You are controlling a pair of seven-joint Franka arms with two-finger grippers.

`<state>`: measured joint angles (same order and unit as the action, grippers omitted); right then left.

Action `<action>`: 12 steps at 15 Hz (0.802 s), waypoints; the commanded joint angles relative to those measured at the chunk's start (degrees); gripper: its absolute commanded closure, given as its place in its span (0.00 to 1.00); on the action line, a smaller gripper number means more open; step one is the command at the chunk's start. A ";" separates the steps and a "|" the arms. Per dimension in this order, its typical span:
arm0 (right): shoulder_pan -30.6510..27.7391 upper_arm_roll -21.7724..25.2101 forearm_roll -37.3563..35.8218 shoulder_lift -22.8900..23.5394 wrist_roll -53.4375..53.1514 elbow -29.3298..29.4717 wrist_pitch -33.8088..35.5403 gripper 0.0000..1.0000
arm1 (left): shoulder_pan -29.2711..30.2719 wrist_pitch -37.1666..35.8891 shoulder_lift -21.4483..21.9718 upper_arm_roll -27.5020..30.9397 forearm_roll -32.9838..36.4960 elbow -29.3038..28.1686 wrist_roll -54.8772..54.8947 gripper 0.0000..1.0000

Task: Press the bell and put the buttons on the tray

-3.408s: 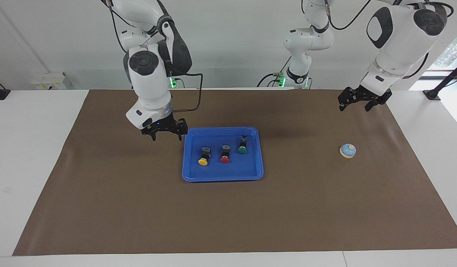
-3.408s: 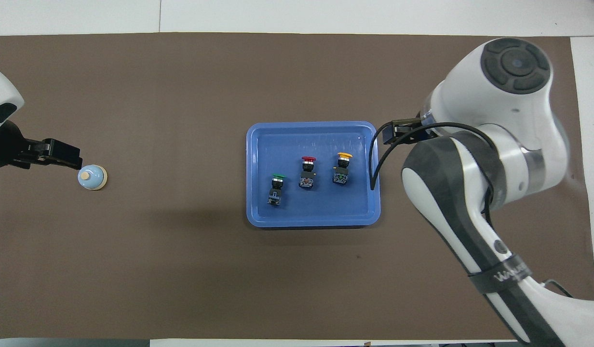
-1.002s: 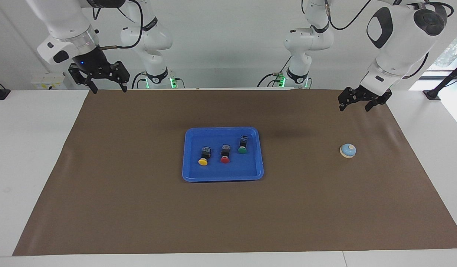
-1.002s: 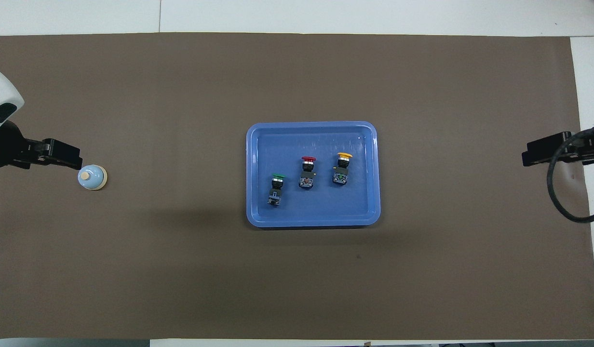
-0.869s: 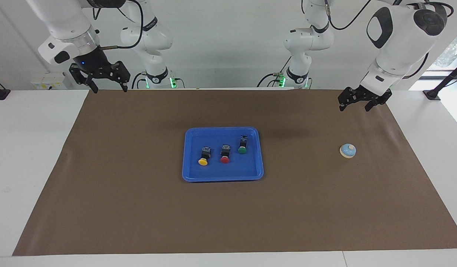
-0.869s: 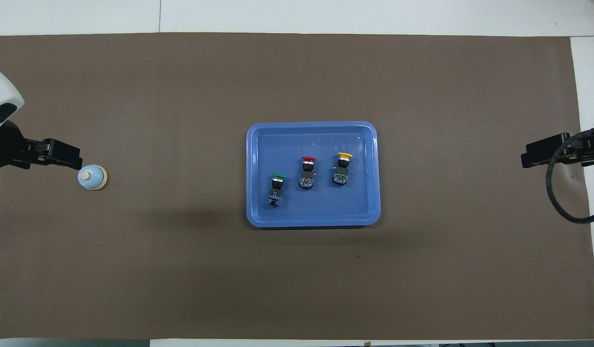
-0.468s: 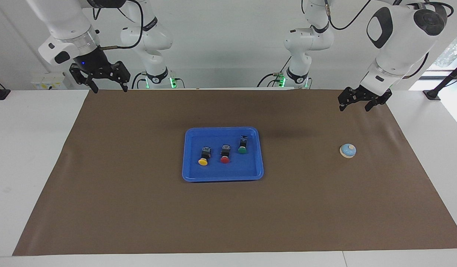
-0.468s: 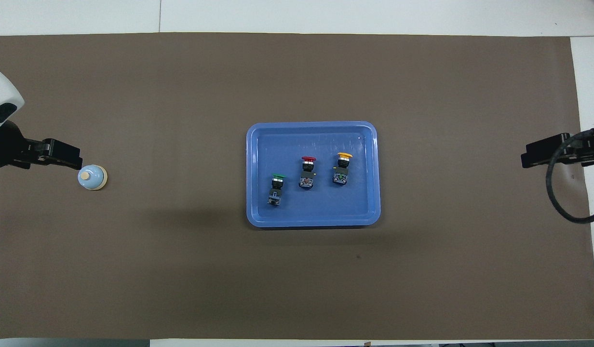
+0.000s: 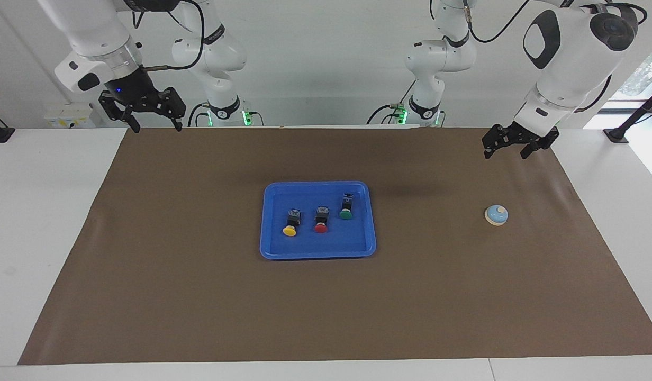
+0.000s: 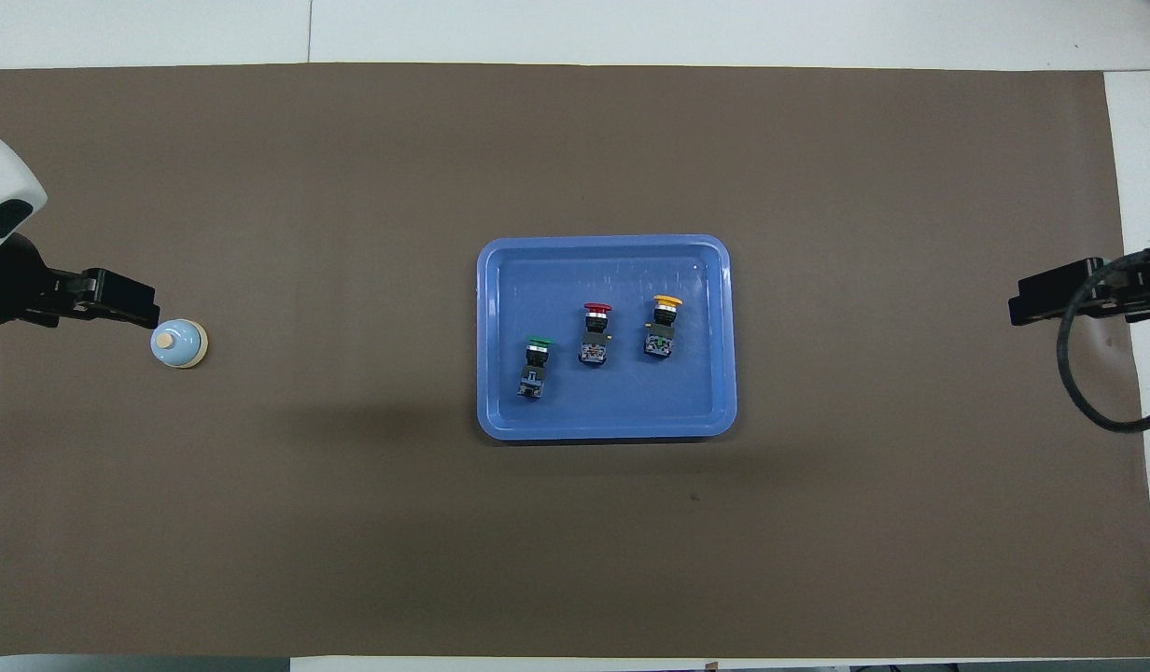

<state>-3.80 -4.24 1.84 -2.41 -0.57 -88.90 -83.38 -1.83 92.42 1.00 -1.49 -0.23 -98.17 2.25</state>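
Facing view, your items as they stand:
- Tray point(image 9: 268, 248): blue, lying flat on the brown mat point(image 9: 199, 307) at mid-table.
- Buttons, all three lying inside the tray, each apart from the others and from the rim. Yellow button point(image 9: 290, 222) sits toward the right arm's end, red button point(image 9: 321, 219) in the middle, green button point(image 9: 346, 207) toward the left arm's end and slightly nearer the robots than the other two.
- Bell point(image 9: 496, 215): upright on the mat toward the left arm's end, well apart from the tray.
- Left gripper point(image 9: 504, 152): raised over the mat's edge nearest the robots, at its own end, fingers spread with nothing between them. It is clear of the bell.
- Right gripper point(image 9: 153, 125): raised over the mat's corner nearest the robots at its own end, fingers spread and empty.

Overhead view, the same stock:
- Tray point(image 10: 491, 411) at the mat's centre point(image 10: 818, 523).
- Green button point(image 10: 534, 367), red button point(image 10: 595, 332) and yellow button point(image 10: 664, 326) in a slanting row inside it, caps pointing away from the robots.
- Bell point(image 10: 178, 343) just beside the left gripper point(image 10: 118, 299) as you see it from above.
- Right gripper point(image 10: 1060, 291): shows at the mat's edge at its own end, a black cable point(image 10: 1079, 392) looping beneath it.
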 commanded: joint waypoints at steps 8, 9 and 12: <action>-0.50 -0.24 0.97 -0.58 -0.40 -0.57 0.50 0.00 | -0.46 -0.25 2.78 -0.09 0.67 -2.11 -0.49 0.54; -0.50 -0.24 0.97 -0.58 -0.40 -0.57 0.50 0.00 | 0.33 1.86 2.95 0.09 0.67 -3.34 -0.76 0.87; -0.41 -0.24 0.97 -0.58 -0.40 -0.57 0.50 0.00 | 4.11 6.87 3.31 0.18 0.67 -8.43 -0.76 1.00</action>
<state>-3.80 -4.24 1.84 -2.41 -0.57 -88.90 -83.38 0.00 94.29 2.58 -1.26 -0.19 -101.09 1.84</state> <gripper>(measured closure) 0.000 0.559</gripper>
